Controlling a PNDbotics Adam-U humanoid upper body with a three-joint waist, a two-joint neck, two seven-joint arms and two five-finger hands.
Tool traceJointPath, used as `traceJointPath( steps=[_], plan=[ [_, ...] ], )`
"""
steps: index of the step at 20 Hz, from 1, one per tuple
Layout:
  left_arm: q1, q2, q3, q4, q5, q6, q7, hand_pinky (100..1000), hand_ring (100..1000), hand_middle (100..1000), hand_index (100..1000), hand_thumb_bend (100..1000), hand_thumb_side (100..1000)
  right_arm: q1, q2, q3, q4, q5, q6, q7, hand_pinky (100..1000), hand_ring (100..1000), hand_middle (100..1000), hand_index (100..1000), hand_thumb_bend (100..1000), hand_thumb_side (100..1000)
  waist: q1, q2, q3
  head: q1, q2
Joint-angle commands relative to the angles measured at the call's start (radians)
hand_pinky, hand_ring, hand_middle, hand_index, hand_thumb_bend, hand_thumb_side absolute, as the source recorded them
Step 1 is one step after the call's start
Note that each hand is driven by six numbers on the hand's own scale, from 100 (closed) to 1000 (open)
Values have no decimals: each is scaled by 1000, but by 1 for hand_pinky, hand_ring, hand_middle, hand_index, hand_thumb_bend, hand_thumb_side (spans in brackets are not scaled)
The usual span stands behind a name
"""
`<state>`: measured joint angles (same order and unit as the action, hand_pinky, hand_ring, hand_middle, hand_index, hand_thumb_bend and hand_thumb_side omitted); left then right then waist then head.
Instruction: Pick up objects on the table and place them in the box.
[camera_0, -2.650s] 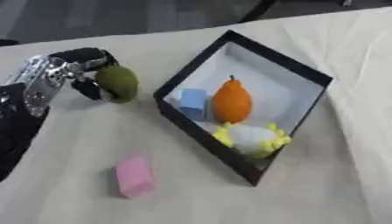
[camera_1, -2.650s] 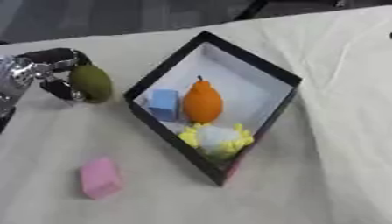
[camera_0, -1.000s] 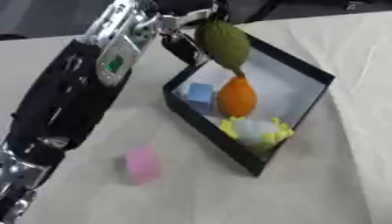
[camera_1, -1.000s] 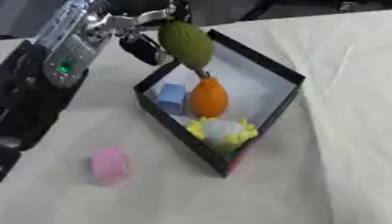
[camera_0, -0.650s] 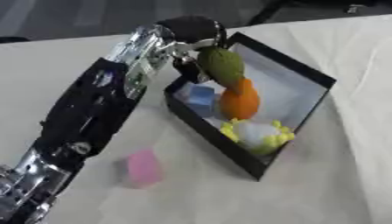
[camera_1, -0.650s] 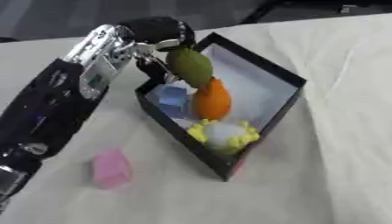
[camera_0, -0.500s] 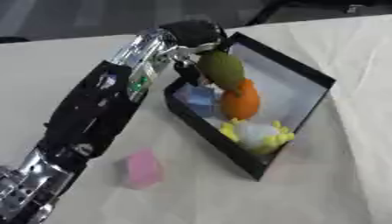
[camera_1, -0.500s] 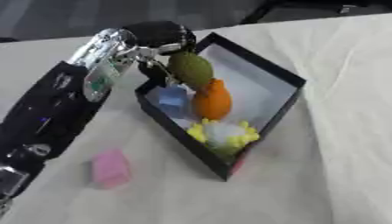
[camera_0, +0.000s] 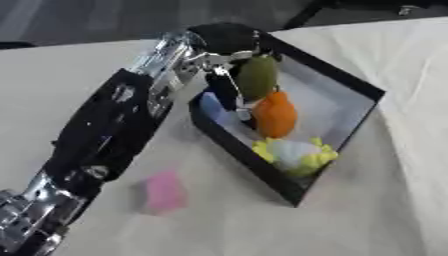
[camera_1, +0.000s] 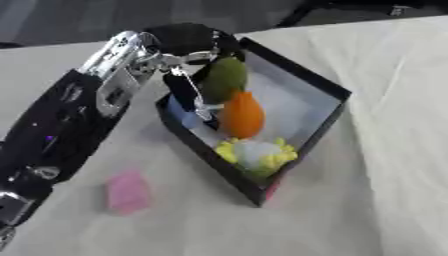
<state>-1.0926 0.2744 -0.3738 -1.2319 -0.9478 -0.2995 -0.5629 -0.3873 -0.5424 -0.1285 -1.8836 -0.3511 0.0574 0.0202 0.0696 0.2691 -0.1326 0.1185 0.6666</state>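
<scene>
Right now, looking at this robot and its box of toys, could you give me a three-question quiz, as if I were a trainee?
1. True or false: the pink block lies inside the black box.
2. Which hand holds the green fruit: A) left hand, B) right hand, C) neither?
3. Fill in: the orange pear stands between the green fruit and the ______ toy.

Key: 1. False, it lies on the table outside the box. 2. C. 3. Yellow and white.
</scene>
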Motion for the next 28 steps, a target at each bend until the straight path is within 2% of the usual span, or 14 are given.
traceJointPath(
  steps=[1,3,5,6,10,13,15,19,28],
  plan=[
    [-16,34,5,-44,39,3,-21,872,888,828,897,770,532,-8,-29,-11,-14,-4,-2,-7,910,742,824,916,100,524,-3,-18,5,-5,2],
    [-6,46,1,-89,74,11,-21,863,872,814,885,702,530,-2,-31,-16,-17,-4,-5,-14,910,742,824,916,100,524,-4,-23,13,-12,7],
    [10,68,-10,-168,113,23,-20,858,862,807,877,675,526,7,-35,-22,-21,-4,-8,-23,910,742,823,916,100,524,-3,-29,25,-23,15],
    [19,81,-14,-215,132,31,-22,845,842,792,866,631,528,13,-38,-25,-23,-3,-9,-27,910,742,823,915,100,525,-3,-32,33,-31,20],
    [81,156,-32,-478,222,66,-62,849,841,787,866,653,510,43,-50,-40,-26,4,-12,-46,910,742,823,915,100,524,-1,-44,69,-68,40],
    [134,230,-40,-660,310,93,-114,847,839,786,864,640,513,58,-53,-49,-27,8,-13,-56,910,742,824,915,100,524,1,-50,89,-86,45],
    [160,276,-51,-740,383,105,-149,846,837,789,866,606,515,67,-55,-51,-26,10,-12,-60,910,742,824,915,100,524,1,-52,99,-97,45],
    [178,331,-67,-766,490,87,-196,845,840,801,879,601,521,75,-57,-53,-26,14,-13,-62,910,742,824,915,100,524,0,-54,107,-105,46],
    [231,376,-96,-768,533,65,-276,831,831,796,880,578,579,83,-55,-53,-25,19,-14,-63,910,742,824,915,100,524,-7,-45,112,-101,43]
  ],
)
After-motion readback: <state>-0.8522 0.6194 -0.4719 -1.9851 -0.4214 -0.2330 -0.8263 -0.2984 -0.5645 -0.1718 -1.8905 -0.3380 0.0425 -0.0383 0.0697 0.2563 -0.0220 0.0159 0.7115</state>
